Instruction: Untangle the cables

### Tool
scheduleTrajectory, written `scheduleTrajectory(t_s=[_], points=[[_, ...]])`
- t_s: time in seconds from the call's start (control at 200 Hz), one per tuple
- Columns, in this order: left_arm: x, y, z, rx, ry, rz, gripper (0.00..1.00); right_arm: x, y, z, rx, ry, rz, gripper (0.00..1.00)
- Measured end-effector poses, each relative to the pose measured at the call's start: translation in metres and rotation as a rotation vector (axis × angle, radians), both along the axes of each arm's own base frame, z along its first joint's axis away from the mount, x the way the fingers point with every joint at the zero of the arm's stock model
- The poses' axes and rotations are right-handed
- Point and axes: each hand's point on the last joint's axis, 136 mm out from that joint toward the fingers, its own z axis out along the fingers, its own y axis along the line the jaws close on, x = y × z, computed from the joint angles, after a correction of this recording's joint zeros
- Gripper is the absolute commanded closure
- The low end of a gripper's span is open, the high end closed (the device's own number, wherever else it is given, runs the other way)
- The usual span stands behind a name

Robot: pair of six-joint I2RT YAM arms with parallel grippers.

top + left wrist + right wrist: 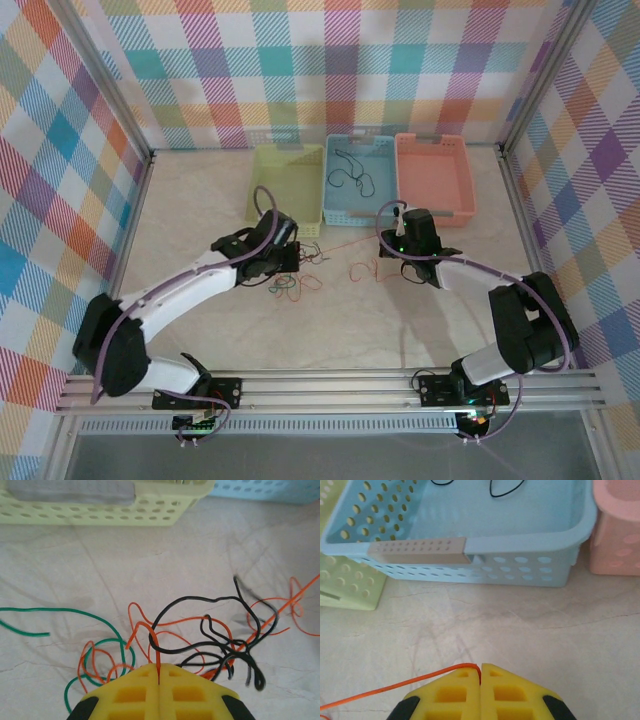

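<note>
- The left claw (159,670) is pinched fully together on an orange cable (151,635), which rises out of the seam between its yellow fingers.
- The right claw (481,669) is closed just as tight, with an orange strand (395,688) running into its seam from the left.
- From above, a fine line stretches taut between the two claws. It is probably one and the same wire, though it is too thin to be sure.
- The tangle (220,655) lies on the table (530,630) just ahead of the left claw, near the front wall of the yellow-green basket (100,515). Orange loops thread through a black cable (200,600), and a green cable (75,611) curls off to the left.
- To do this step well, draw the claws apart slowly and low over the table, watching where the orange crosses the black knot. If the black lifts with it, ease off rather than cinch the knot tighter.
- The wires look thin, smooth and springy, and they hold their curls. Such slick coating may slip through a flat pinch.
- The table covering is pale, marbled and faintly creased.
- The baskets are perforated plastic. The blue basket (520,572) holds a few black wires, and the pink basket (615,540) stands just beside it.
</note>
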Motion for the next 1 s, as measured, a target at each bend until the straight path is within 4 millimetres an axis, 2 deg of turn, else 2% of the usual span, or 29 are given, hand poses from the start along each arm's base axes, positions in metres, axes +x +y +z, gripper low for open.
scheduleTrajectory(t_s=[0.195, 0.29, 0.385, 0.55, 0.755, 1.0], points=[[-0.009, 0.028, 0.017, -0.026, -0.058, 0.061, 1.0, 0.001, 0.0, 0.008, 0.005, -0.019, -0.012, 1.0], [-0.017, 0.054, 0.016, 0.018, -0.056, 0.12, 1.0, 0.008, -0.02, 0.006, -0.024, -0.025, -0.094, 1.0], [-0.024, 0.066, 0.01, 0.038, -0.039, 0.143, 1.0, 0.012, -0.033, 0.006, -0.038, -0.03, -0.142, 1.0], [-0.032, 0.065, -0.004, 0.032, 0.002, 0.125, 1.0, 0.012, -0.033, 0.006, -0.037, -0.03, -0.142, 1.0], [-0.04, 0.06, -0.021, 0.021, 0.054, 0.1, 1.0, 0.01, -0.023, 0.005, -0.005, -0.017, -0.096, 1.0], [-0.038, 0.054, -0.028, 0.011, 0.08, 0.085, 0.99, 0.006, -0.014, -0.005, 0.012, 0.019, -0.05, 1.0]])
